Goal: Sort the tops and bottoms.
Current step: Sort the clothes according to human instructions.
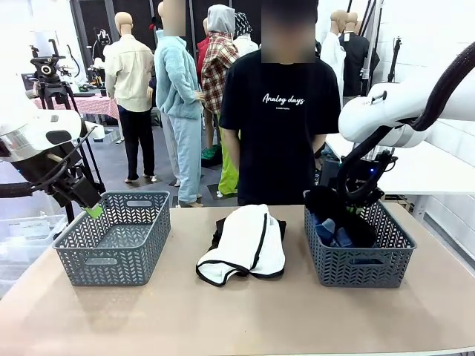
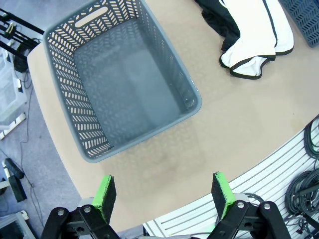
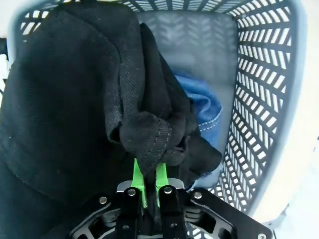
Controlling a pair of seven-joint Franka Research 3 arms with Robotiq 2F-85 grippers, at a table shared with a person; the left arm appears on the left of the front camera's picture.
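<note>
My right claw (image 3: 149, 175) pinches a black piece (image 3: 75, 99) over the basket (image 3: 259, 74) holding the blue denim piece (image 3: 202, 107). My left claw (image 2: 163, 193) hangs spread.

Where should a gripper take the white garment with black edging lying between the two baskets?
Probably its bunched middle, straight down from above: the white garment lies limp on the table, so only raised folds offer a pinch. Keep off the far edge, which overlaps a black piece.

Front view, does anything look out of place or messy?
Nothing really. The white piece lies crumpled on a black piece between the left basket and right basket, where the right gripper grips a second black piece.
</note>
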